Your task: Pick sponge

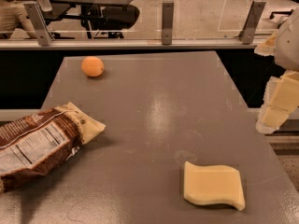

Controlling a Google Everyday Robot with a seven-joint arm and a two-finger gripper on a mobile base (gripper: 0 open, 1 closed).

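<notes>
The sponge [214, 185] is a flat pale yellow slab with wavy edges. It lies on the grey table [163, 106] near the front right corner. My gripper [277, 104] is at the right edge of the view, raised above and beyond the table's right edge, up and to the right of the sponge and well apart from it. It holds nothing that I can see.
An orange [92, 66] sits at the far left of the table. A brown snack bag [39, 143] lies at the front left, partly out of view. A glass barrier with metal posts [167, 22] runs behind the table's far edge.
</notes>
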